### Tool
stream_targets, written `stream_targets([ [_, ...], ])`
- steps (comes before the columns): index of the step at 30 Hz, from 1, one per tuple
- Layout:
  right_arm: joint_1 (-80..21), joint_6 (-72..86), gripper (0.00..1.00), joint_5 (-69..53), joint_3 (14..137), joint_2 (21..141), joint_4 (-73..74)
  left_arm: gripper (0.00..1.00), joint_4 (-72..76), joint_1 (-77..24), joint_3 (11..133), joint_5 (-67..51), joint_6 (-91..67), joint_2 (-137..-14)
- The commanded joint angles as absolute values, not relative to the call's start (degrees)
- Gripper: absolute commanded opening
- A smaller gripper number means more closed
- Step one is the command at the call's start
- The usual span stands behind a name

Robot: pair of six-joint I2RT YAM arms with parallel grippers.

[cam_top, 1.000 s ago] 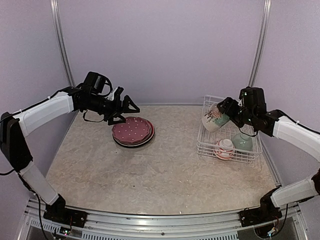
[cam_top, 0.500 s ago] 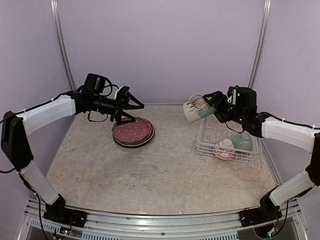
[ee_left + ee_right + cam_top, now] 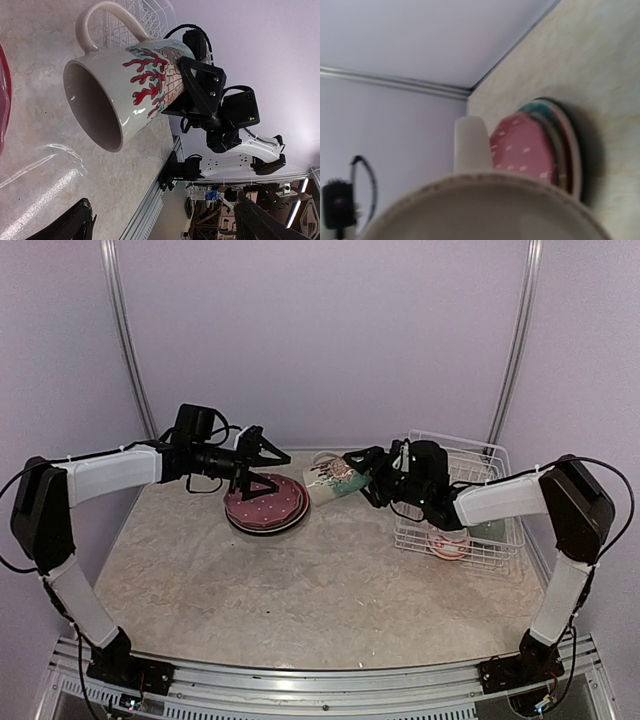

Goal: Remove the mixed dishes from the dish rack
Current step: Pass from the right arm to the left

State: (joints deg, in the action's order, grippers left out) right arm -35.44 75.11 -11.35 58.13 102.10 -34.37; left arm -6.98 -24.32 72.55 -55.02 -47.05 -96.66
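Mug [image 3: 333, 478] is out of the rack [image 3: 455, 437]. A second ago it sat at the rack's far-left corner in the right hand [image 3: 362, 476]. It went up over the rim and has now travelled left across the surface [image 3: 300, 590].

- Now it hangs on its side just right of the stack of plates [image 3: 266, 502], mouth turned toward the left arm and handle on the far side.
- Right hand is closed around the mug's body, fingers spread wide on either side of it. The left wrist view shows the grip clearly.
- The mug clears the surface.
- Left hand [image 3: 262, 458] is wide open and holds nothing. It has swung round a little and hovers over the far edge of the plates, pointing at the mug.

Rack now holds only two bowls near its front, a pink-and-white bowl [image 3: 447, 540] and a green bowl [image 3: 492, 531].

Reading: the plates are unloaded and the mug is nearly so. It needs either setting down upright beside the plates or passing to the left hand. The tilt is the awkward part, since it must be righted before release or it may roll. Two bowls remain after that.
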Motion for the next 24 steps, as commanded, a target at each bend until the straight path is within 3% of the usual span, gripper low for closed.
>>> stream_targets([
  [1, -37.76, 81.27, 0.0, -13.26, 64.24, 104.83, -52.18, 0.91, -2.75, -23.79, 70.96, -53.88, -49.32, -97.9],
  [8, -40.82, 83.17, 0.0, -13.53, 69.5, 109.7, -53.87, 0.87, 7.09, -23.72, 67.54, -55.3, -53.97, -98.88],
  [19, -43.39, 85.34, 0.0, -12.83, 70.85, 111.9, -56.77, 0.57, 17.79, -23.58, 63.05, -56.25, -57.51, -97.17],
  [24, -44.18, 86.17, 0.0, -12.5, 70.63, 112.55, -57.76, 0.49, 19.7, -23.39, 62.07, -55.92, -57.93, -96.67],
])
